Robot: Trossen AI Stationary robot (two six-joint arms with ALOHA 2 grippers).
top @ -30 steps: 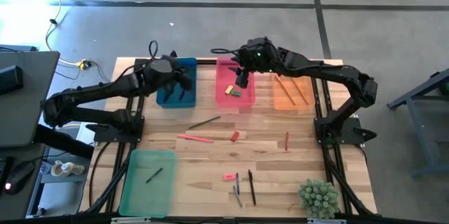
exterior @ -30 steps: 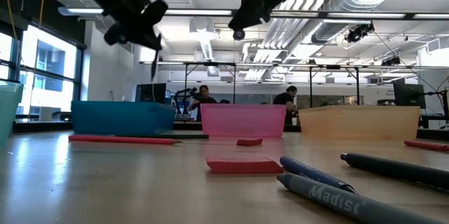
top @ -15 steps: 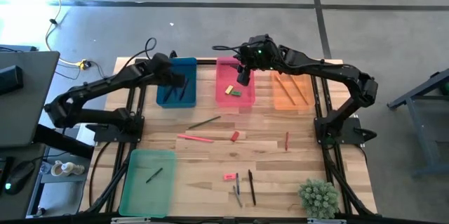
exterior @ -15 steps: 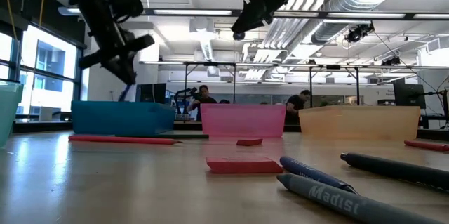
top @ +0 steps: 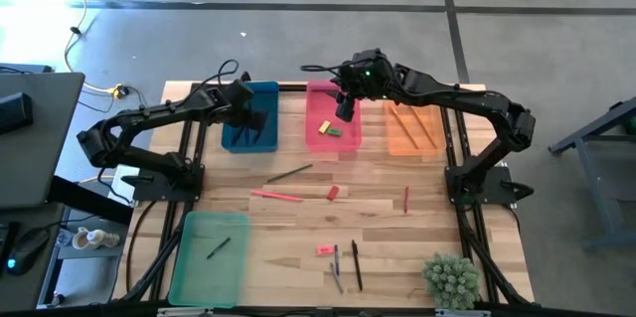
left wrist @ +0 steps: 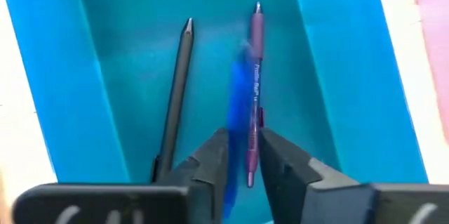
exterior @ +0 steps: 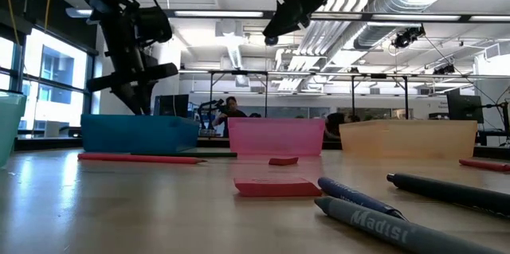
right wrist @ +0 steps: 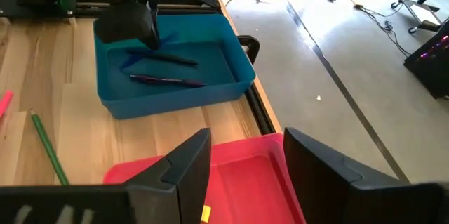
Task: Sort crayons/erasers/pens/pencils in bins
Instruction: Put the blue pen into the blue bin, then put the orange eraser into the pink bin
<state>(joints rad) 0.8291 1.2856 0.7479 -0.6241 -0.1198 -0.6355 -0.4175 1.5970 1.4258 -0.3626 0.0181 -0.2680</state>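
My left gripper (left wrist: 243, 161) points down into the blue bin (top: 231, 142), fingers a little apart. A blue pen (left wrist: 238, 90) shows blurred between them. A black pen (left wrist: 179, 83) and a purple pen (left wrist: 254, 62) lie on the bin's floor. From the low view the left gripper (exterior: 137, 99) hangs just above the bin's wall. My right gripper (top: 343, 110) waits open above the pink bin (top: 316, 143), which holds a yellow eraser (top: 323, 128) and a green eraser (top: 339, 134). The orange bin (top: 390, 143) holds pencils (top: 415, 126). My left gripper has the blue pen (left wrist: 237, 122) in the gap between its two fingers, which come from above, pointing down into the blue bin. The pen is blurred, and I cannot tell whether the fingers touch it.
On the bare wood lie an olive pencil (top: 290, 173), a pink-red pencil (top: 276, 196), a red crayon, a red eraser, a pink eraser (top: 324, 249) and pens (top: 346, 265). The green bin (top: 189, 277) holds a dark stick (top: 219, 247). A small plant (top: 452, 279) stands near right.
My left gripper has sunk toward the blue bin and tipped to point more steeply down, carrying the blue pen that hung below its fingers a second ago. The right arm has kept still.
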